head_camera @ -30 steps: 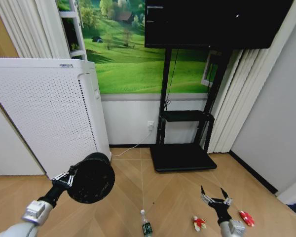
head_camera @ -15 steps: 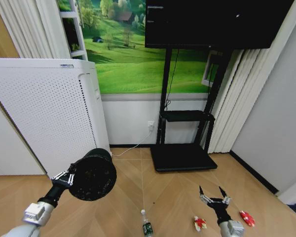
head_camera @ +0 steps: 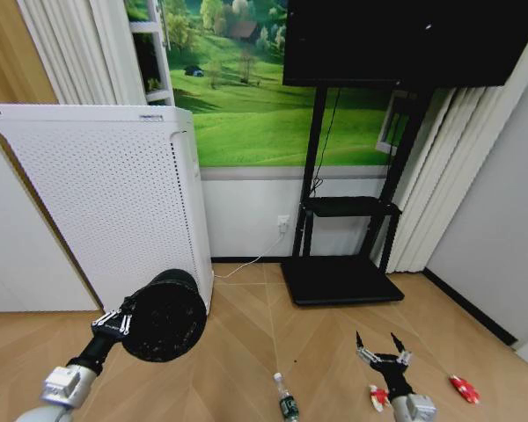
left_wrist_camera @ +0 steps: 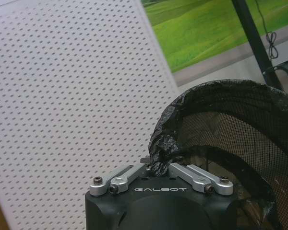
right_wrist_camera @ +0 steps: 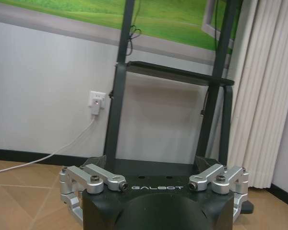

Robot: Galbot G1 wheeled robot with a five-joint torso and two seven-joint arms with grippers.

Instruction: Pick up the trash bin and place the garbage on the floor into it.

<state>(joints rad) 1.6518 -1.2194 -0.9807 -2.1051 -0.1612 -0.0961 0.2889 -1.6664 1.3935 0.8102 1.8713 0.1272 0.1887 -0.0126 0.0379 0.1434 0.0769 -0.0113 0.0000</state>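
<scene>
- Left gripper (head_camera: 123,321): pinched on the rim of the trash bin (head_camera: 165,316), at the lower left of the head view; the bin is held off the floor (head_camera: 246,352), tipped so its mouth faces the camera
- Left wrist view: the fingers (left_wrist_camera: 198,175) are drawn in on the bunched black liner bag (left_wrist_camera: 165,146) at the bin's (left_wrist_camera: 235,139) near rim; mesh wall visible inside
- Right gripper (head_camera: 380,353): fingers spread wide, nothing between them, low over the floor at the lower right of the head view; the right wrist view shows the same spread linkage (right_wrist_camera: 153,184)
- Bottle (head_camera: 286,401): lies on the floor near the bottom edge of the head view, between the two grippers, nearer the right one, apart from both
- First red-and-white wrapper (head_camera: 378,397): on the floor just beside the right gripper's wrist, partly hidden by it; contact cannot be determined
- Second wrapper (head_camera: 464,388): on the floor farther to the robot's right, apart from the gripper
- Against the earlier head frames: the whole scene has shifted right, so the camera has turned; the perforated white unit (head_camera: 114,193) and the black stand (head_camera: 343,264) sit farther right, as do bottle and wrappers
- Bin grip and the right gripper's spread are unchanged
</scene>
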